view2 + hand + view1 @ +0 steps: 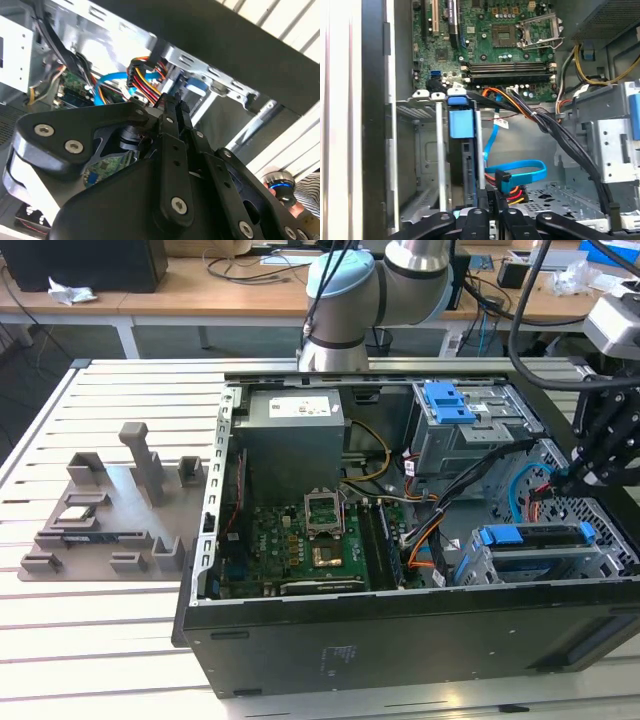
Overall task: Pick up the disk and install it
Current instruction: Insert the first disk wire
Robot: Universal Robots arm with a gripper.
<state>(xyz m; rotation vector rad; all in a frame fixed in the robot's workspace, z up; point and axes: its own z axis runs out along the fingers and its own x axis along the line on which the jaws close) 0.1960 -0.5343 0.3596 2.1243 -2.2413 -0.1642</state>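
a slatted white desk point(110, 630) carries an open computer case point(400, 640) lying on its side, with wooden benches and cables behind it. in the exterior view, my arm point(345, 300) rises behind the case and my claw point(590, 475) hangs over the case's end at the exterior view's right, just above the drive cage point(540, 565). the disk point(535, 537) sits in that cage, its blue rail and handle showing along the top edge. a second blue bracket point(450, 402) lies on the upper bay. a grey fixture tray point(100, 515) with small parts rests on the desk at the exterior view's left, well apart from me.

in the second wrist view, my claw point(174, 102) shows its black fingers point(170, 112) drawn close together, tips beside the bundle of red, yellow and orange wires point(145, 82); i cannot tell whether anything is pinched between them.

in the first wrist view, my claw point(495, 202) shows with its tips near together, right by the black plug point(507, 185) and the looped blue cable point(520, 167). the disk point(462, 150) stands edge-on in the cage just beside, its blue handle at the end toward the green motherboard point(485, 35).
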